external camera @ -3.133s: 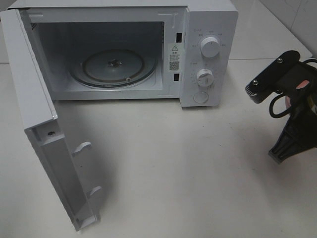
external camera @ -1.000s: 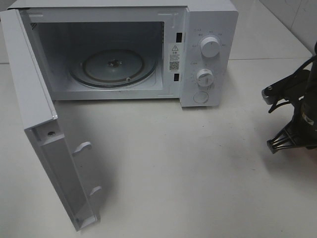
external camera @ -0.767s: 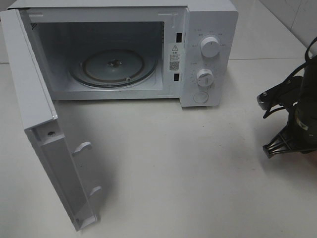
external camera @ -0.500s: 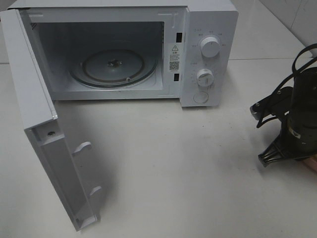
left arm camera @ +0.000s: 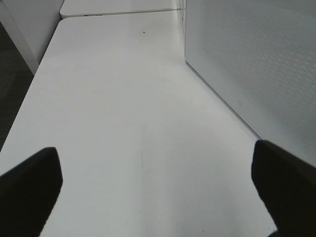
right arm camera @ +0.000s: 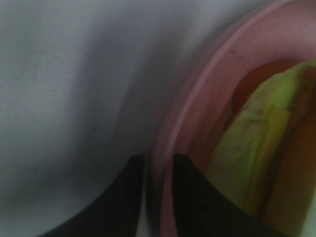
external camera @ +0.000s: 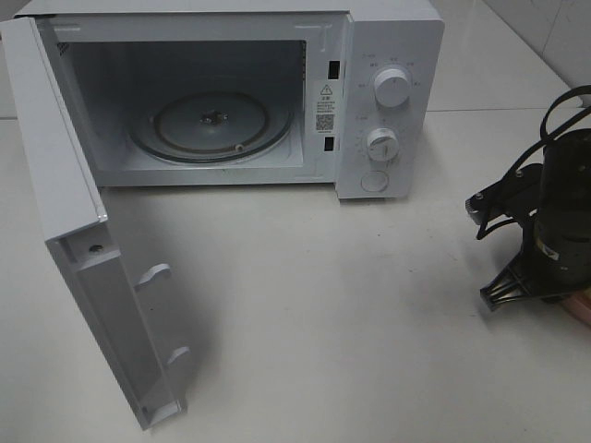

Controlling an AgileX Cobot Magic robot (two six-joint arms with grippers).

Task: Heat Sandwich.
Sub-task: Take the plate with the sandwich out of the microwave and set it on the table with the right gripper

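White boxy microwave (external camera: pixel 388 101) sits at the back of a smooth pale table (external camera: pixel 351 314), door (external camera: pixel 83 258) swung fully out to the left side. Inside there's a round glass turntable (external camera: pixel 211 125) – shiny, ribbed ring, bare. Two round white knobs (external camera: pixel 391 88) stacked on the control panel, with a flat round button under them.

Over at the right edge the right gripper (right arm camera: pixel 157 197) is down low by a plate (right arm camera: pixel 197 98). The wrist view is blurry, but you can see its two dark fingers (right arm camera: pixel 123 197) straddling the plate's rounded pink rim, one outside, one inside, with only a narrow gap between them – whether they actually pinch the rim I can't tell. The sandwich (right arm camera: pixel 256 148) lies on that plate, soft yellow-green filling showing right beside the inner finger.

The left gripper (left arm camera: pixel 158 187) hangs over bare table next to the microwave's speckled, perforated-looking side, matte black fingertips (left arm camera: pixel 29 182) spread wide, nothing between them.
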